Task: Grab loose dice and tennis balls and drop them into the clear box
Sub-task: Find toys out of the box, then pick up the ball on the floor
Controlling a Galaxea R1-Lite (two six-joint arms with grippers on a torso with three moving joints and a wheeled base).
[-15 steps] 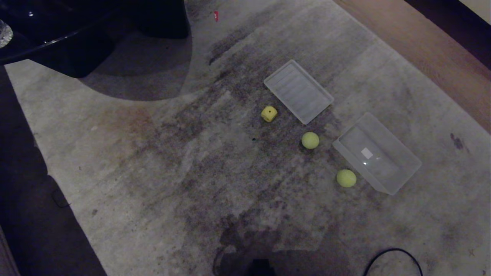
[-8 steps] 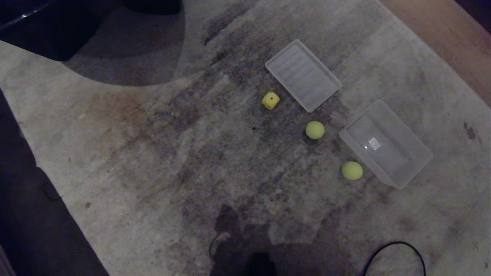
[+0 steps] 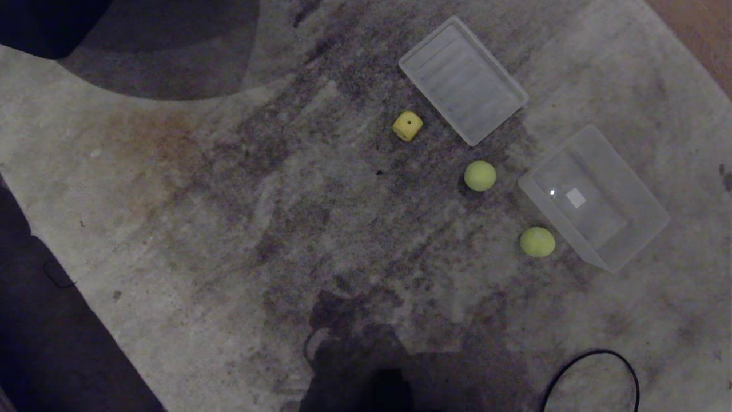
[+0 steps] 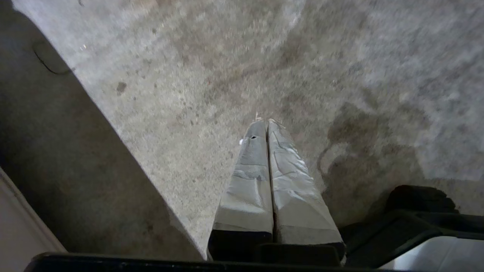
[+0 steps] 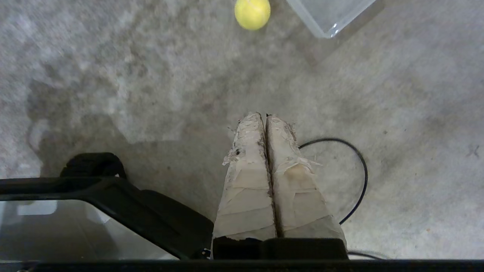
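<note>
On the grey rug a yellow die (image 3: 408,125) lies left of a flat ribbed lid. Two tennis balls sit near the clear box (image 3: 629,243): one (image 3: 480,175) left of it, the other (image 3: 537,241) by its near corner. That nearer ball (image 5: 252,13) and a corner of the box (image 5: 325,26) also show in the right wrist view. My right gripper (image 5: 264,117) hangs shut and empty above the rug, well short of the ball. My left gripper (image 4: 266,121) is shut and empty over bare rug. Neither arm shows in the head view.
The ribbed translucent lid (image 3: 462,79) lies behind the die. A black cable (image 3: 595,372) loops on the rug at the near right. The rug's edge and dark floor (image 3: 51,343) run along the left. Dark furniture (image 3: 46,23) stands at the far left.
The head view has tilted down: the whole scene has shifted up the picture and the dark furniture has mostly left it. The objects themselves lie where they were.
</note>
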